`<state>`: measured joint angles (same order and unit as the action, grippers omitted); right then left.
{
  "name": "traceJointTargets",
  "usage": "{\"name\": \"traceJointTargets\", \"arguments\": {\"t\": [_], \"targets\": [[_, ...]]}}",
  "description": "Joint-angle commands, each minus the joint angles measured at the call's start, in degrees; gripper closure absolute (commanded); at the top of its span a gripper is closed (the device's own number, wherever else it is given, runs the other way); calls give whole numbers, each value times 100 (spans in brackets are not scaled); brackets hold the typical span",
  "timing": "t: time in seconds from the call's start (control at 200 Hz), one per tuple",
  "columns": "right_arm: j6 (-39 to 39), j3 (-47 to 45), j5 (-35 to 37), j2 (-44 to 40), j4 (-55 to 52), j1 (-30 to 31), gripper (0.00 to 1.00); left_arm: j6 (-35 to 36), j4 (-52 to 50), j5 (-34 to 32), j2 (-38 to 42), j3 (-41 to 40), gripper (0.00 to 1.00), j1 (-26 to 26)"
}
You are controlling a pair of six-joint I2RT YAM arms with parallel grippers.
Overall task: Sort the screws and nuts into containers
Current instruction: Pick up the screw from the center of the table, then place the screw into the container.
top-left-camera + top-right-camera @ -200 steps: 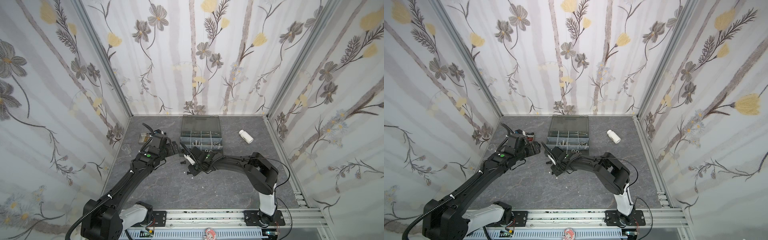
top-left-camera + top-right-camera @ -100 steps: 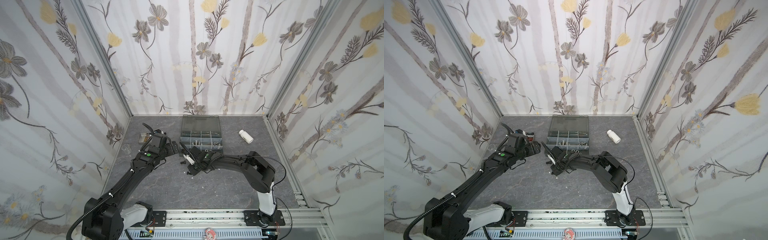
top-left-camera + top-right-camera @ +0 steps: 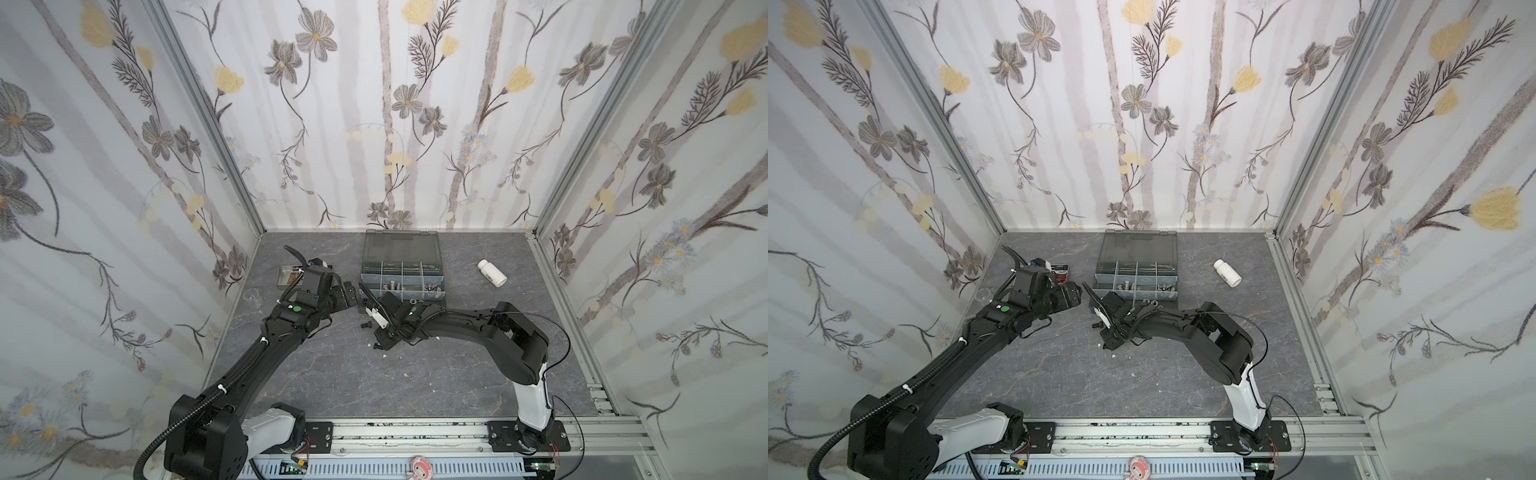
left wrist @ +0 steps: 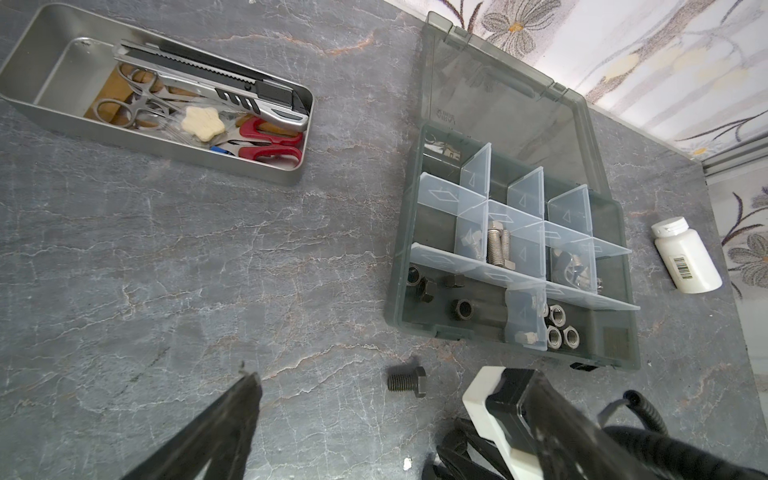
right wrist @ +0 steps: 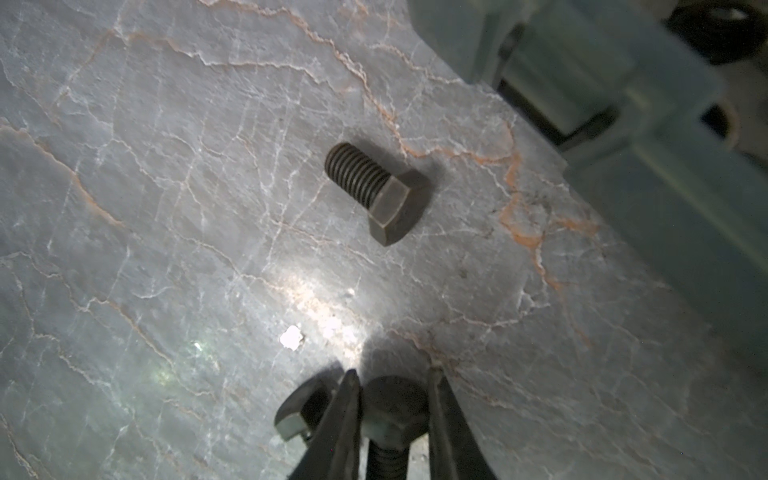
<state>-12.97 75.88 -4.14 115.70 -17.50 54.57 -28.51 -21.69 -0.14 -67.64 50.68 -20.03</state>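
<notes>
Your right gripper (image 5: 392, 370) sits low over the grey marbled desk (image 4: 208, 270). Its jaws are set narrow, one finger against each side of the head of a dark hex bolt (image 5: 395, 409) that lies on the surface. A second dark hex piece (image 5: 301, 411), nut or bolt head you cannot tell, rests just outside one finger. Another black hex bolt (image 5: 376, 193) lies on its side nearby, clear of the jaws. Your left gripper (image 3: 351, 294) hangs above the desk between the steel tray (image 4: 145, 151) and the organizer box (image 4: 395, 309), jaws spread wide and holding nothing. The box stands near the back wall with its smoky lid (image 4: 498, 104) open. Black hex nuts (image 4: 461, 309) and silver nuts (image 4: 557, 316) occupy separate front compartments, and silver hex bolts (image 4: 494, 245) lie in the row behind. A white bottle (image 4: 685, 257) lies on its side to the box's right.
</notes>
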Motion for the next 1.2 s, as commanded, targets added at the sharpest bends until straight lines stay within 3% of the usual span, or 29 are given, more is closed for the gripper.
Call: {"name": "traceJointTargets", "arguments": {"t": [0.0, 0.61, 1.194], "targets": [[29, 67, 98, -63, -208, -2, 82, -23, 104, 21, -13, 65, 0, 17], [38, 203, 302, -711, -465, -147, 85, -5, 69, 32, 49, 57, 0, 21], [223, 523, 135, -1129, -575, -1148, 85, 96, 113, 296, 22, 19, 0, 26]]}}
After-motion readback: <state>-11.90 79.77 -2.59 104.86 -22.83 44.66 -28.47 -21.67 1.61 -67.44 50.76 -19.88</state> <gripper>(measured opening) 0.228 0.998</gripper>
